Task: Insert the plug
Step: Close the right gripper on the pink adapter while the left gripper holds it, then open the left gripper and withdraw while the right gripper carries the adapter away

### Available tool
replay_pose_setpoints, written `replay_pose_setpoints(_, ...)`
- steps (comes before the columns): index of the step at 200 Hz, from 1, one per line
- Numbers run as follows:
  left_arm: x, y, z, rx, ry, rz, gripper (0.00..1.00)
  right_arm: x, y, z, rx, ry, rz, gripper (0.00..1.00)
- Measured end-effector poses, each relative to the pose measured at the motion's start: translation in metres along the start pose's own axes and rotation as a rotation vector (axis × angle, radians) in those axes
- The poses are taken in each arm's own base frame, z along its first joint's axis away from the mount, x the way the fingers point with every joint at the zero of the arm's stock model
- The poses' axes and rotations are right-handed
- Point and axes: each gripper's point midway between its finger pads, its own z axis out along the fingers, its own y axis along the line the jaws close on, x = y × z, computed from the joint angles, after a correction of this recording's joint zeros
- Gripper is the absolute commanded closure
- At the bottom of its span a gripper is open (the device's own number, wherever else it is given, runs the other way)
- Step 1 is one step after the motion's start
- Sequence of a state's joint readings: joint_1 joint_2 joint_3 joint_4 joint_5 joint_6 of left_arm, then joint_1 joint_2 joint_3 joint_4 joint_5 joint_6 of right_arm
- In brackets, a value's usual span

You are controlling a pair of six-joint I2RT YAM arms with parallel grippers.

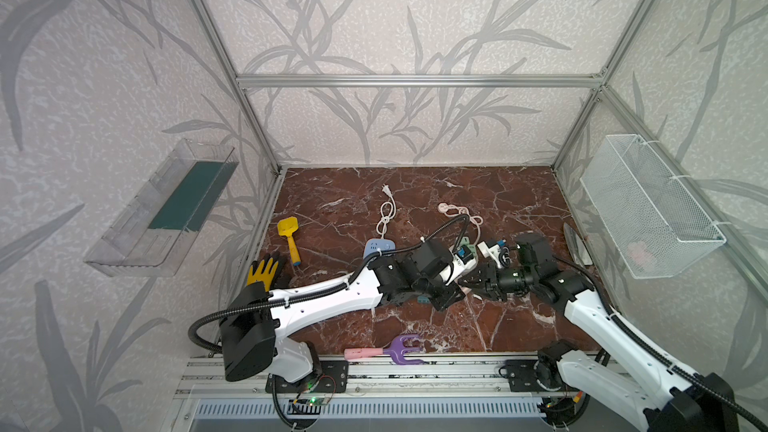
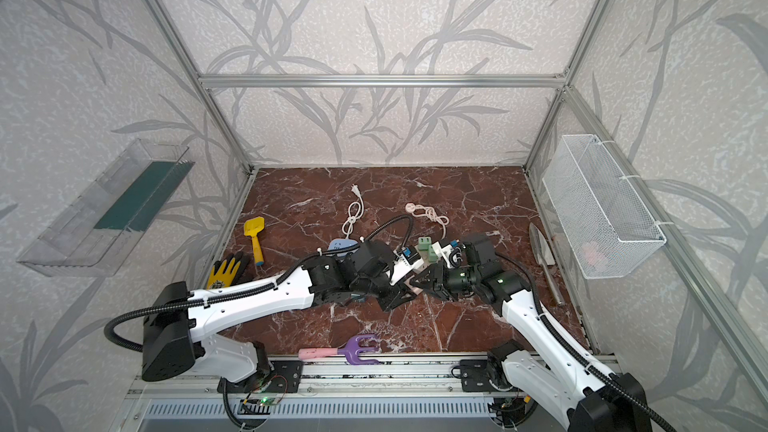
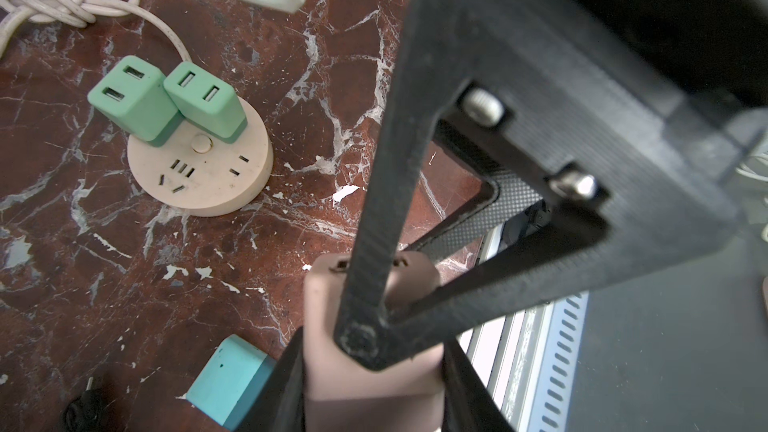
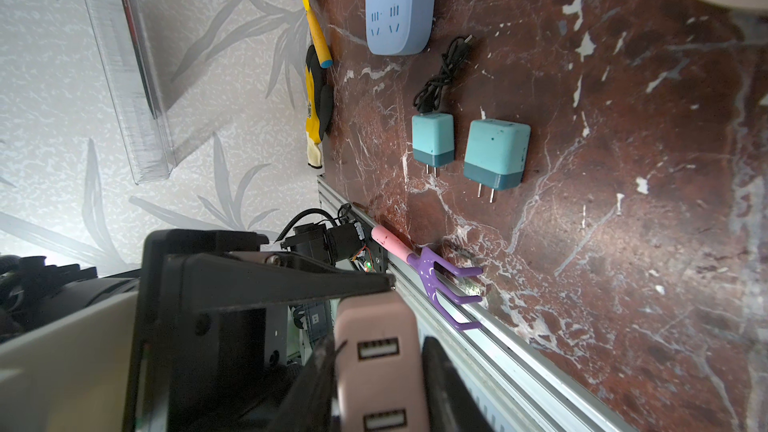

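Note:
A pink plug [image 3: 370, 380], a block with two USB ports [image 4: 376, 351], hangs above the marble table between both grippers. My left gripper [image 3: 374, 388] is shut on its body. My right gripper [image 4: 378, 384] has a jaw against each side of the port end. In both top views the two grippers meet tip to tip at mid-table [image 1: 467, 284] [image 2: 415, 282]. The plug's prongs are hidden. A round cream socket [image 3: 208, 176] lies beyond, with two green chargers [image 3: 133, 101] plugged into it and free slots beside them.
A blue power strip [image 4: 401, 2], two teal chargers [image 4: 432, 137] [image 4: 496, 151] and a black cable [image 4: 442, 76] lie below the arms. A yellow shovel [image 1: 289, 234], glove [image 1: 264, 270], purple rake [image 1: 395, 351], trowel [image 1: 575, 243] and wall basket [image 1: 648, 205] ring the table.

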State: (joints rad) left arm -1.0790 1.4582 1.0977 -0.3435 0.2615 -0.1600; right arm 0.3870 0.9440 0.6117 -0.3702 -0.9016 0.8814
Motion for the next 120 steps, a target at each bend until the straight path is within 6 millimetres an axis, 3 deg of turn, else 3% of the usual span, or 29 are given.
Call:
replay_pose_setpoints(62, -0.001, -0.0003, -0.0003, 0.001, -0.002, 0.0, 1.0, 0.0007, -0.0003, 0.0011, -0.005, 0.008, 0.0, 0.66)
replay_pose_setpoints(80, -0.0006, -0.0006, -0.0002, 0.003, 0.0, -0.005, 1.0, 0.0014, 0.0004, 0.0011, -0.01, 0.013, -0.011, 0.77)
replay_pose_setpoints(97, -0.0003, 0.0001, -0.0004, 0.002, 0.002, -0.014, 1.0, 0.0013, 0.001, 0.0014, -0.015, 0.014, -0.025, 1.0)
replay_pose_setpoints(120, -0.0003, 0.0004, 0.0, -0.001, 0.011, -0.017, 0.99, 0.0013, 0.0005, 0.0017, -0.016, 0.013, -0.027, 1.0)
